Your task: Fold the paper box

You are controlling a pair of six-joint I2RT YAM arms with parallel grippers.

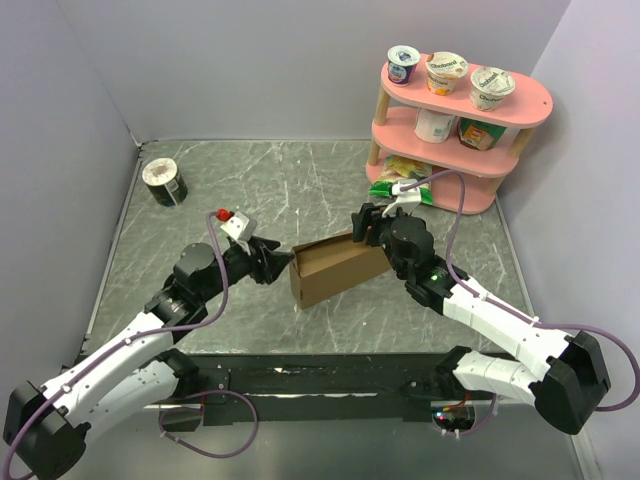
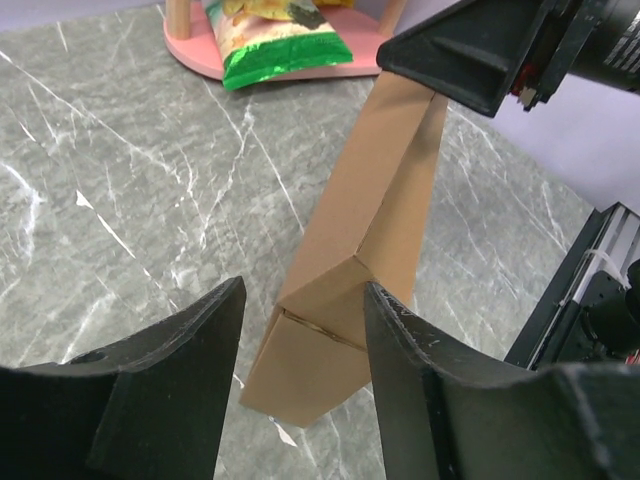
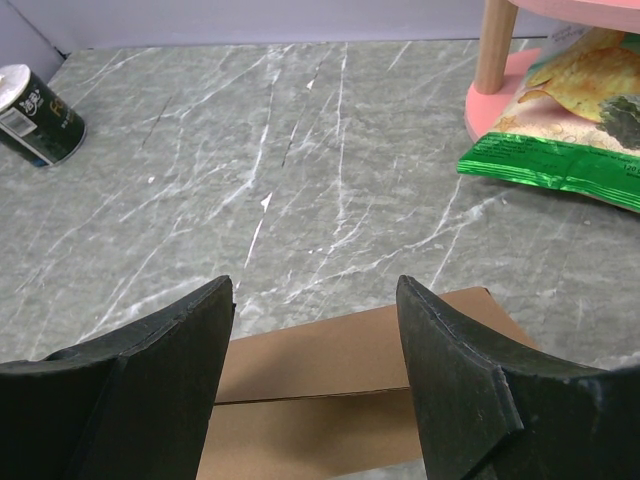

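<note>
Paper box [image 1: 335, 270], plain brown cardboard, lies at the middle of the bench [image 1: 300, 190], running at a slant between the two arms. It is no flat sheet: the top view shows a long, deep, narrow box with raised side walls and an open top. From the left wrist it looks narrow and creased, with an end panel bent in at the near corner, and that corner appears to touch the bench.

The left gripper [image 1: 278, 262] is at the box's left end. Its fingers [image 2: 190, 350] are apart and straddle that end; a gap shows on one side, so I judge nothing is clamped there. The right gripper [image 1: 368, 228] is at the opposite end. Its fingers [image 3: 160, 370] stand apart with cardboard spanning the space between them, and I cannot tell whether they pinch a wall or only hover over it.

By my reading the task is partway done: the long walls are up and the body has its shape. Left to do, it seems, are the ends, with flaps to be turned in and tabs seated so the walls hold on their own.
</note>
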